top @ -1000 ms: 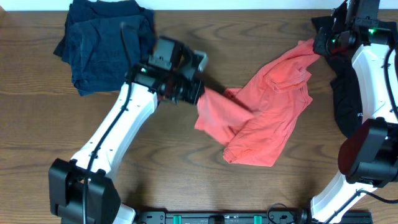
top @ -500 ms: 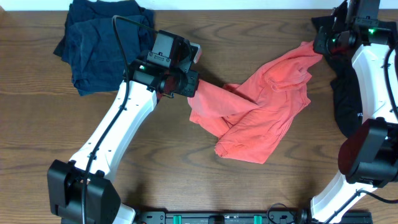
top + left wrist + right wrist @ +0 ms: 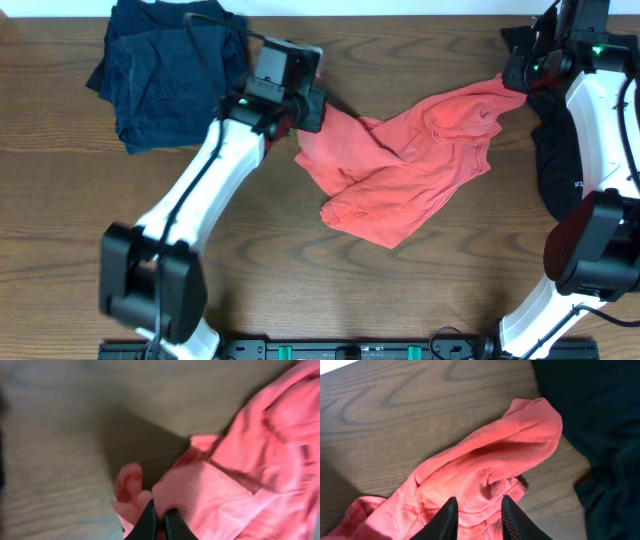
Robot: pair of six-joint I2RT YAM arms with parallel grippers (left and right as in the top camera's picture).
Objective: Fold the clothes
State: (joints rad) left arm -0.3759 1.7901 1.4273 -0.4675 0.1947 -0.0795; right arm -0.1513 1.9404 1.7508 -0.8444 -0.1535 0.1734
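Red-orange T-shirt [image 3: 410,160]: crumpled and unfolded, across the middle of the tabletop [image 3: 300,280], drawn out in a slack diagonal from centre-back toward the back right corner.

Navy garments [image 3: 165,70]: loose heap at the back left corner of the tabletop, rumpled, not neatly stacked.

Black garment [image 3: 555,150]: along the right edge of the tabletop, partly hidden by the right arm.

Left gripper [image 3: 305,115]: fingers [image 3: 149,522] pinched fully together on a thin edge of the shirt, at its end nearer the middle of the tabletop.

Right gripper [image 3: 520,75]: fingers [image 3: 447,517] partway closed, with nothing between them; judged no hold, since the shirt's other end lies on the tabletop below them.

Progress: early. No fold made in the shirt; cloth bunched and creased, to be spread flat first. Other garments judged untouched by either gripper, all folding left to do.

Writing: none legible. No lettering or neck tag showing on the shirt as it lies; small white mark on the black garment, too small to read.
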